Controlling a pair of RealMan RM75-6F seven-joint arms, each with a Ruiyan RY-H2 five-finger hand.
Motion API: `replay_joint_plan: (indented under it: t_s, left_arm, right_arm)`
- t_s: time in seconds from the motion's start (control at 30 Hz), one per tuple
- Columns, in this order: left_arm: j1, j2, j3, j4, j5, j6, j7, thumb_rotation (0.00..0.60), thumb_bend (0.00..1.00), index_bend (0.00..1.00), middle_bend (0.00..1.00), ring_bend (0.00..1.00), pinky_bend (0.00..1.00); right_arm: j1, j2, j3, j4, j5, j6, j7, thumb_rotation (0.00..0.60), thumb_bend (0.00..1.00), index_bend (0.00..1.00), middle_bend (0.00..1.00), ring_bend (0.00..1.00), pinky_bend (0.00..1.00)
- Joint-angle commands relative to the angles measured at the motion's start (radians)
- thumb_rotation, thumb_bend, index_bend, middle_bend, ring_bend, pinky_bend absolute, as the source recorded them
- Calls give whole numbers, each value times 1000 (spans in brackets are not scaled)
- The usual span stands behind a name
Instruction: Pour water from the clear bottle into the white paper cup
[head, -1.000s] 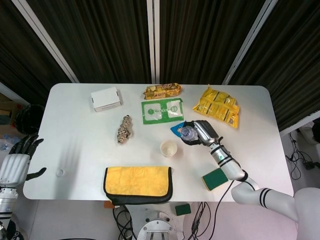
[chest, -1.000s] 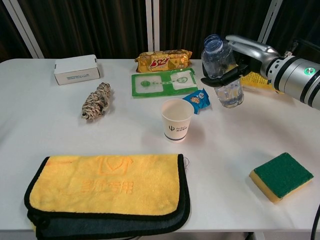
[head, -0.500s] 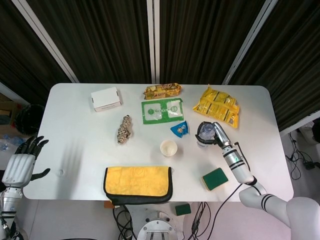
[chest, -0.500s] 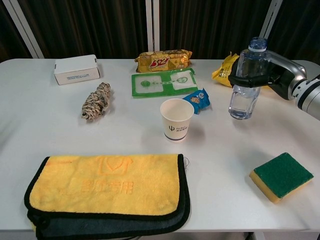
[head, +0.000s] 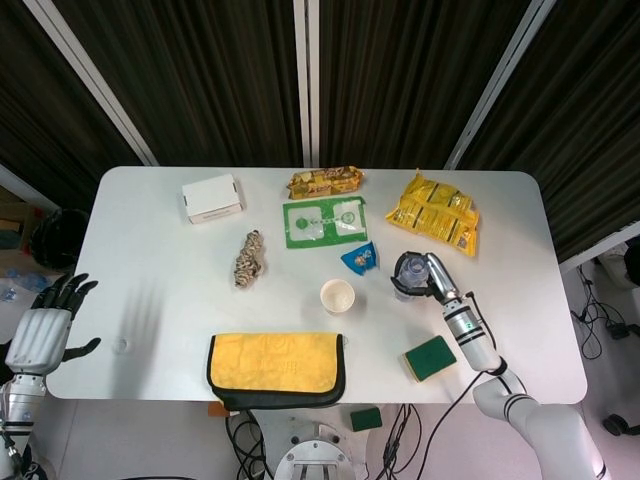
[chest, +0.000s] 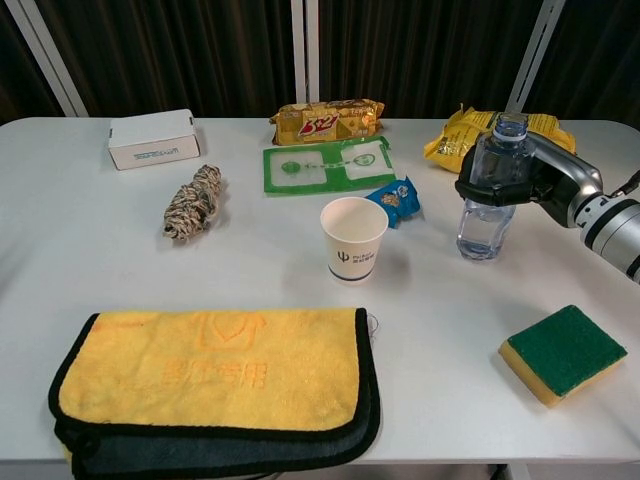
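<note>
My right hand (chest: 540, 182) wraps clear bottle (chest: 490, 190) mid-body; bottle nearly upright, base just above table (chest: 430, 330), so no spill. White paper cup (chest: 353, 237) stands apart toward my left. My left hand (head: 45, 325) spread, holding nothing, off table edge.

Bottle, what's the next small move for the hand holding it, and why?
Probably lower the bottle onto the table. The bottle is held nearly upright just above the table, apart from the cup, with the fingers wrapped around its upper part, so it looks about to be set down.
</note>
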Motion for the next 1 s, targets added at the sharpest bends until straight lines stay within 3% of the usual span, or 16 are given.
replay_joint_plan:
  t_s: [0.03, 0.3, 0.43, 0.6, 1.0]
  left_arm:
    - [-1, -3, 0, 3, 0, -1, -3, 600, 97, 171, 116, 57, 184]
    - [-1, -3, 0, 4, 3, 3, -2, 600, 97, 171, 116, 57, 183]
    - [0, -2, 1, 4, 0, 2, -2, 600, 97, 170, 116, 57, 184]
    - [0, 1, 0, 3, 4, 9, -3, 600, 98, 171, 116, 57, 184]
    - [-4, 3, 1, -8, 10, 9, 6, 600, 97, 171, 116, 57, 183]
  right_arm:
    - [0, -13, -9, 27, -6, 5, 15, 600, 387, 915, 771, 800, 671]
    - [0, -17, -27, 61, -14, -4, 35, 600, 308, 847, 764, 733, 670]
    - [-2, -10, -48, 67, -28, -13, 38, 600, 203, 696, 661, 620, 649]
    - [-10, -6, -55, 69, -32, 0, 42, 600, 10, 439, 469, 442, 571]
    - [-20, 15, -58, 57, -26, 5, 38, 600, 0, 117, 220, 205, 409]
